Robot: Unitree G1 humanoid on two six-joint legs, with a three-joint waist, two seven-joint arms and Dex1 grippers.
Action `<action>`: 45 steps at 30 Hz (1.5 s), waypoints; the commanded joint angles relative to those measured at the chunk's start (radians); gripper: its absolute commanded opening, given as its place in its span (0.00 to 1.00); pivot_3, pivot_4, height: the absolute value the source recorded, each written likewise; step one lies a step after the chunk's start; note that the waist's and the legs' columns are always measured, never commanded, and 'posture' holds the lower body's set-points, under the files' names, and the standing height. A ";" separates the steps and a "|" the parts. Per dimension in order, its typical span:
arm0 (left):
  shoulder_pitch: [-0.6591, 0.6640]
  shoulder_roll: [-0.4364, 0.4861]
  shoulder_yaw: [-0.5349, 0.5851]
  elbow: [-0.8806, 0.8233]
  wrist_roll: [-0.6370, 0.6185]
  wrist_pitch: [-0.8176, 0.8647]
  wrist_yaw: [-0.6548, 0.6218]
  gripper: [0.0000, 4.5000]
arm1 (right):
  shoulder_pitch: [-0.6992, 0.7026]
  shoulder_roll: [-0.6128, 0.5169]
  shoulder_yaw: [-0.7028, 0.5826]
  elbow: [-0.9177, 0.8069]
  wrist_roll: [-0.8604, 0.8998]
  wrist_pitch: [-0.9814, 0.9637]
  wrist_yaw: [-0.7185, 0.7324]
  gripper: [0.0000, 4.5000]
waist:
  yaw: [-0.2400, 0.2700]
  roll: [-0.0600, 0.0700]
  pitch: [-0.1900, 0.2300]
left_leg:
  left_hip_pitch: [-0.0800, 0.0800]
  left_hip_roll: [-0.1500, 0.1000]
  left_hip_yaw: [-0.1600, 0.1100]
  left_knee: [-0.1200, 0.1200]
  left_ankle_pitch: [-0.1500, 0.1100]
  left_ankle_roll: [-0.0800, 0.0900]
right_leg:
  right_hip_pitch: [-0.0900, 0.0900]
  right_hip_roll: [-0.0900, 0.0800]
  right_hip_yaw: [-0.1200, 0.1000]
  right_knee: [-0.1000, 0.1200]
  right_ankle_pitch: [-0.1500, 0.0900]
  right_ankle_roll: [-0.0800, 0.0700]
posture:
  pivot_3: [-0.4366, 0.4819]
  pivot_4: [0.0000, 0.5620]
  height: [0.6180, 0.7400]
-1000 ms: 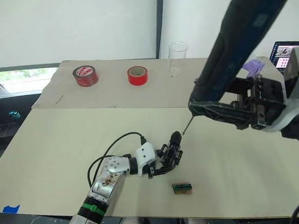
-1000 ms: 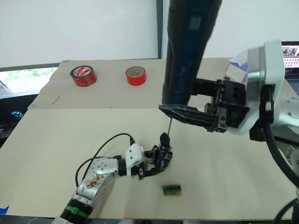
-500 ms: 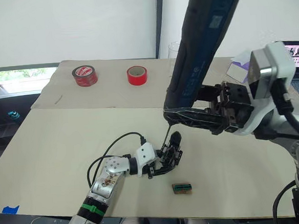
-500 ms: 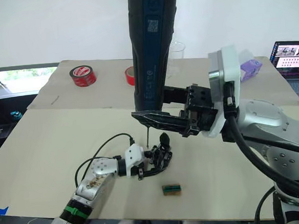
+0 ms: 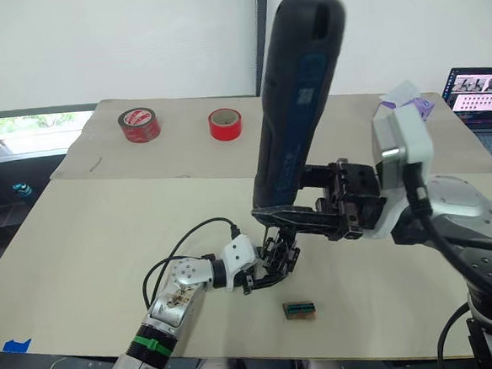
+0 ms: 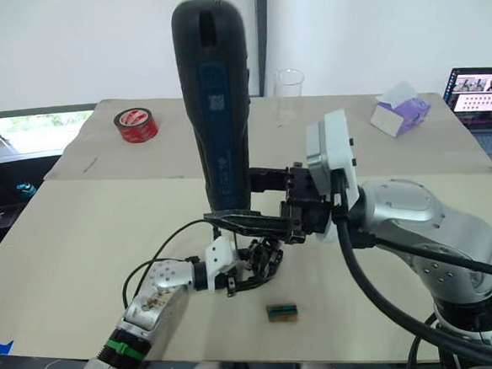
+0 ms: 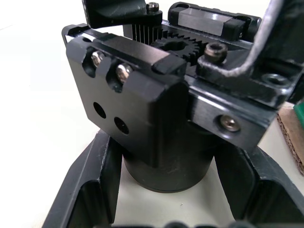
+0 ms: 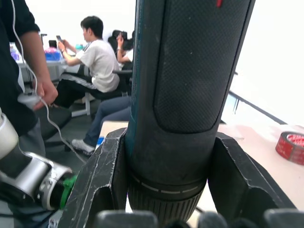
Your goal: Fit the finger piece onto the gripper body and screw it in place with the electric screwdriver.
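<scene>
A: Right, start with your right gripper (image 6: 253, 222). What has it got?

B: Your right fingers are clamped on the electric screwdriver (image 6: 216, 110), low on its barrel. The tool stands nearly upright, rounded end at 12 o'clock, tilted slightly in the left eye view. The right wrist view shows one finger (image 8: 102, 178) pressed on each side of the textured barrel.

A: And the bit?

B: A thin metal bit pokes down from the tool's lower end, just above the part your left arm holds. I cannot tell whether it touches.

A: Left side, then.

B: Your left gripper (image 5: 268, 263) lies low on the bench (image 5: 89, 238), fingers closed around the gripper body (image 7: 156, 109). The left wrist view shows its stubby cylindrical base seated between the two fingers, a black block with two screws and two bare holes on top, and a small gear behind.

A: Where does that sit on the bench?

B: Near the middle of the front half, directly under the screwdriver.

A: The finger piece?

B: A black part sits along the top of the body, but I cannot tell the finger piece from the rest.

A: Anything else around?

B: A small green-and-brown block (image 5: 299, 310) lies at 5 o'clock from the body, near it, apart. Two red tape rolls (image 5: 140, 124) and (image 5: 226, 123) sit toward 11 o'clock at the far end. A clear glass (image 6: 289, 95) stands at 12 o'clock, a purple tissue box (image 6: 399, 109) toward 2 o'clock, a laptop (image 6: 480, 92) beyond it. The right wrist view shows people seated in the room and one standing close.
</scene>
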 commanded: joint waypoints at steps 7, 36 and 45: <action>0.026 0.015 -0.023 0.012 0.020 0.040 0.001 0.51 | -0.014 0.023 0.005 0.011 -0.086 -0.021 0.042 0.43 | -0.001 0.000 0.000 | -0.001 0.000 0.000 0.000 0.000 0.000 | -0.001 0.000 0.000 0.000 0.000 0.000 | 0.48 0.27 1.00; 0.034 0.022 -0.027 -0.009 0.018 0.064 0.003 0.51 | 0.031 0.073 0.039 0.014 -0.187 -0.013 0.076 0.43 | -0.002 0.000 0.000 | -0.002 0.001 0.000 0.000 0.000 0.000 | -0.002 0.000 -0.001 0.000 0.000 0.000 | 0.48 0.27 1.00; 0.032 0.022 -0.029 -0.009 0.018 0.064 0.002 0.51 | 0.056 0.067 0.034 0.007 -0.207 -0.016 0.085 0.43 | -0.003 0.000 0.000 | -0.002 0.001 0.000 0.000 0.000 0.000 | -0.002 0.000 -0.001 0.000 0.000 0.000 | 0.48 0.27 1.00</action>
